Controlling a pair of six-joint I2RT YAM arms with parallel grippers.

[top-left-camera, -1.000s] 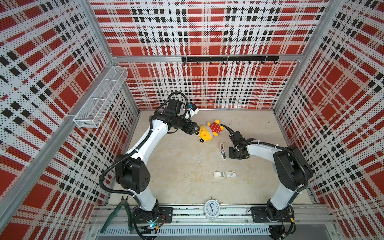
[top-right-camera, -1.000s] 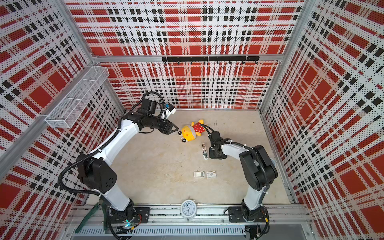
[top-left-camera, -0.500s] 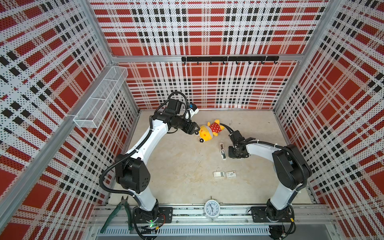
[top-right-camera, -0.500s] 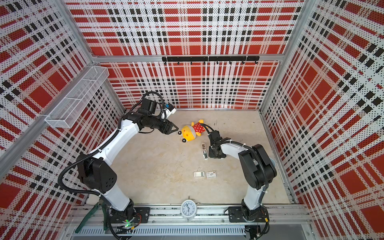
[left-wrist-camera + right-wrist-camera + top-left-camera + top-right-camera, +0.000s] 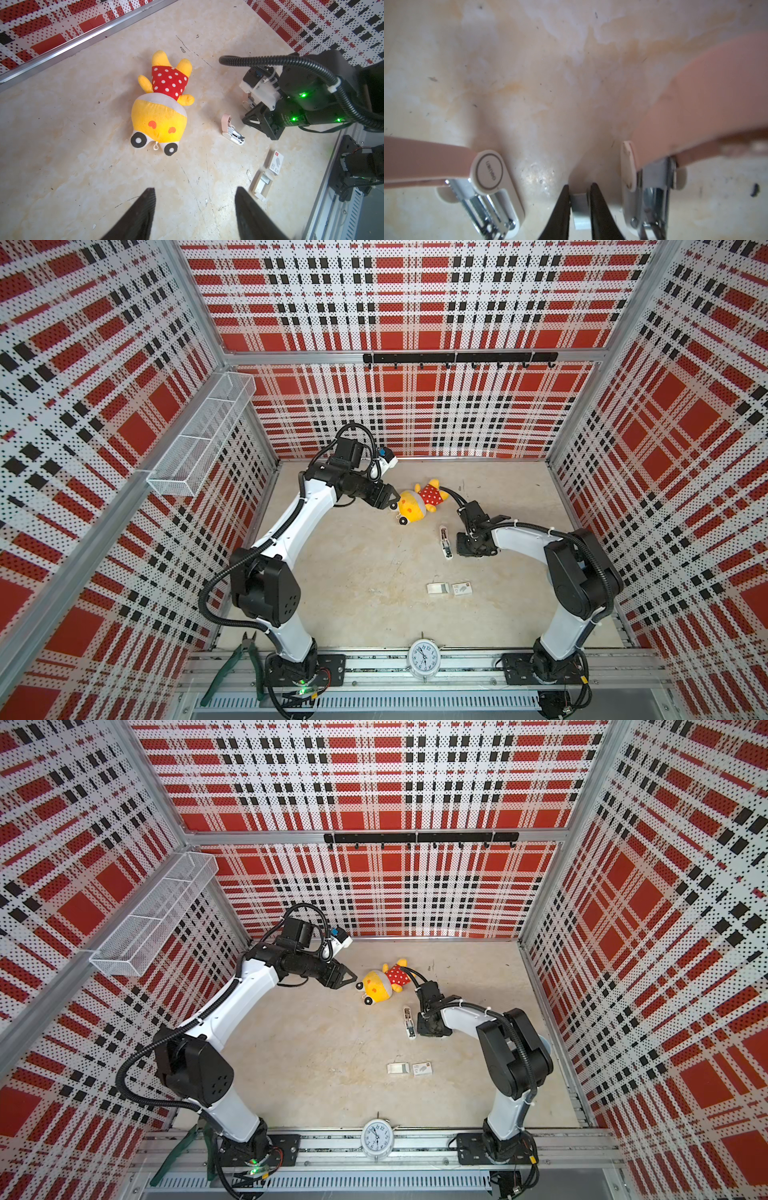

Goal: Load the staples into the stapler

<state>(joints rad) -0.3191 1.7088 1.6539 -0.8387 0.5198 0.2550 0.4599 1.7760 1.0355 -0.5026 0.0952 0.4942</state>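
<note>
Right pincer gripped staples, jaws almost closed, low over surface between stapler and second stapler, both open. Left pincer hung half open, empty. Risk: thin strip could twist, miss channel; pincer could shove stapler.

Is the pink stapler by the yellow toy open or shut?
Open. The stapler has its pink top swung up away from the white base, leaving the shiny metal track bare.
</note>
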